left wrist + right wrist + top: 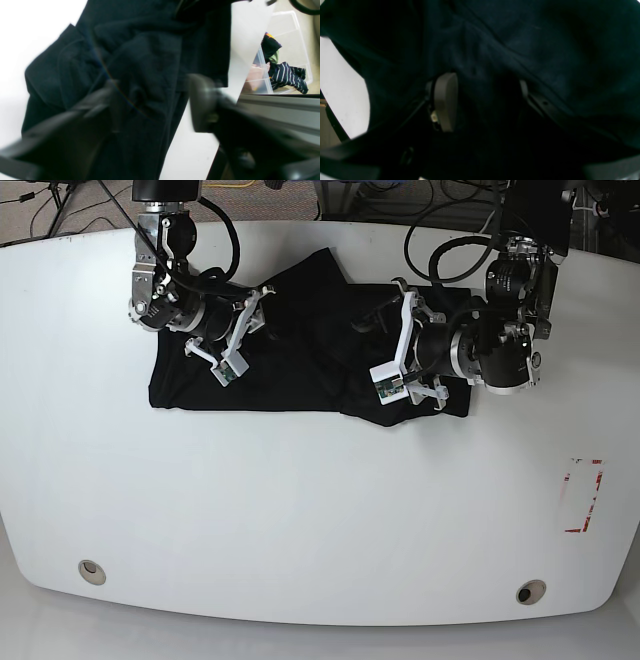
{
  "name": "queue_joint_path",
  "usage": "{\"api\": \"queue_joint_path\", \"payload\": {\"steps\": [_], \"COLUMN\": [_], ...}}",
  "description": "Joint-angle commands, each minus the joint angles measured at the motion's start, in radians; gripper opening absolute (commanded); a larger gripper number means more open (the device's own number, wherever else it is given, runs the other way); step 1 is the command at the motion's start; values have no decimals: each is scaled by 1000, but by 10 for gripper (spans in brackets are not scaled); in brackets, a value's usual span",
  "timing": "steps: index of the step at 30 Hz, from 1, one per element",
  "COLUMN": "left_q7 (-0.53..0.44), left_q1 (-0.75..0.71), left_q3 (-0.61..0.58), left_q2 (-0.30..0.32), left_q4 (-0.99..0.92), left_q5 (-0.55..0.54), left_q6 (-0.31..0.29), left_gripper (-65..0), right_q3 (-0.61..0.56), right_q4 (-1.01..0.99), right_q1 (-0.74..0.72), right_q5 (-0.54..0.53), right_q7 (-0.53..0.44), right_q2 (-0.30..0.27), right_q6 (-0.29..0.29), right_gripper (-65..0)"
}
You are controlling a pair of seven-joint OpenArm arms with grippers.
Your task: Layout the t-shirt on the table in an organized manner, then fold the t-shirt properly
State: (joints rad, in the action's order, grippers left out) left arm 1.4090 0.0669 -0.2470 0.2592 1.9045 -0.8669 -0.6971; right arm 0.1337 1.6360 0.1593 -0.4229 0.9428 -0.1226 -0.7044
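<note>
The big white table holds the black t-shirt, spread in a bumpy strip near the far edge. The left gripper hangs over the shirt's right end with its fingers wide apart, holding nothing. The right gripper sits at the shirt's left end, fingers half apart with dark cloth below them.

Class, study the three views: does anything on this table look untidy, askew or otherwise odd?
Yes. The t-shirt lies bunched and creased at the far side of the table, not spread flat; folds overlap near the left hand. The red tape mark near one edge looks slightly tilted.
</note>
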Motion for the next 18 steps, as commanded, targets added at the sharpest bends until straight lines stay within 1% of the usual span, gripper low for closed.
{"api": "queue_joint_path", "payload": {"steps": [1,5,8,10,11,13,15,18], "left_q7": [-13,-13,-13,-13,-13,-13,-23,-30], "left_q1": [20,37,58,61,61,69,70,75], "left_q3": [2,28,100,170,183,248,285,291], "left_q2": [22,41,50,53,53,51,50,50], "left_q4": [20,20,17,7,2,-26,-58,-112], "left_q5": [-54,-82,-81,-77,-76,-64,-35,35], "left_q6": [-1,-1,-1,-1,-1,-1,-1,-1], "left_gripper": [-235,-233,-232,-231,-231,-233,-235,-236], "right_q3": [1,1,2,2,2,2,2,2], "right_q4": [5,5,5,5,5,5,5,7], "right_q1": [-4,-4,-4,-4,-4,-4,-4,-4], "right_q5": [26,25,25,23,23,25,20,20], "right_q7": [18,18,18,18,18,18,18,18], "right_q2": [-7,-7,-7,-7,-7,-7,-7,-4], "right_q6": [6,6,6,6,6,6,6,6], "right_gripper": [-352,-352,-352,-352,-352,-352,-352,-352]}}
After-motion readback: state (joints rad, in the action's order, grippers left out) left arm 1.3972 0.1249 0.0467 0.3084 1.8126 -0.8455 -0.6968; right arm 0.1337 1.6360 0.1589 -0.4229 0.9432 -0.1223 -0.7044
